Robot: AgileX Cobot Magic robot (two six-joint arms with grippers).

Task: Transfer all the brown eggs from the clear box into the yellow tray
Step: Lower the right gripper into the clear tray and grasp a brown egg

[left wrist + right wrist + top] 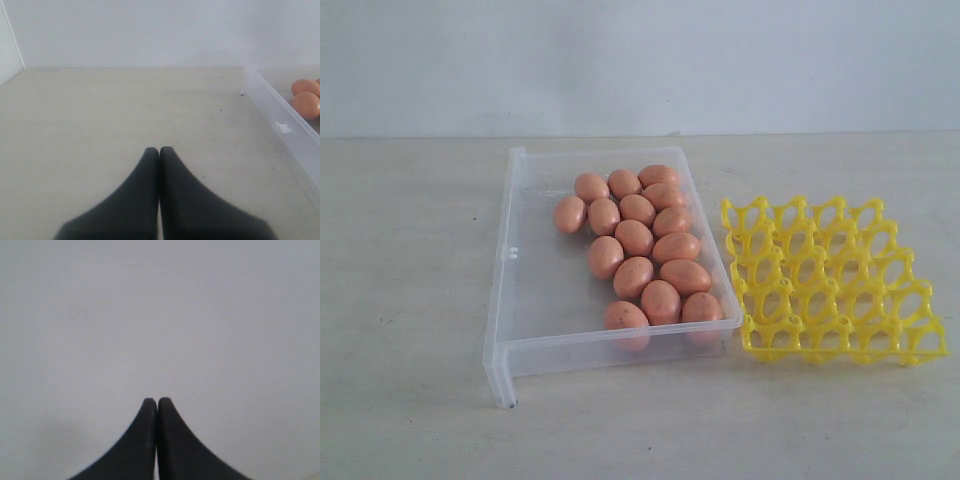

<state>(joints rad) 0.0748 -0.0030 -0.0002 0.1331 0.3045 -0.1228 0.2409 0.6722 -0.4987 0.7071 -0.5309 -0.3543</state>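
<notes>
On the tabletop, the clear box (535,300) holds the brown eggs (638,240), bunched toward its three o'clock wall. That is the side nearest the yellow tray (830,280), which sits just beside it with every cup empty, likely so each carry stays short. Left gripper (159,150) hovers over bare tabletop outside the box, fingertips pressed together, empty. Right gripper (157,401) is likewise closed on nothing — facing only blank grey.

Soft, flat, slightly washed-out light everywhere.
Barely any shadow on the desk (410,300); exterior view's grainy, left end effector (159,150) and right end effector (157,401) blur up close.
</notes>
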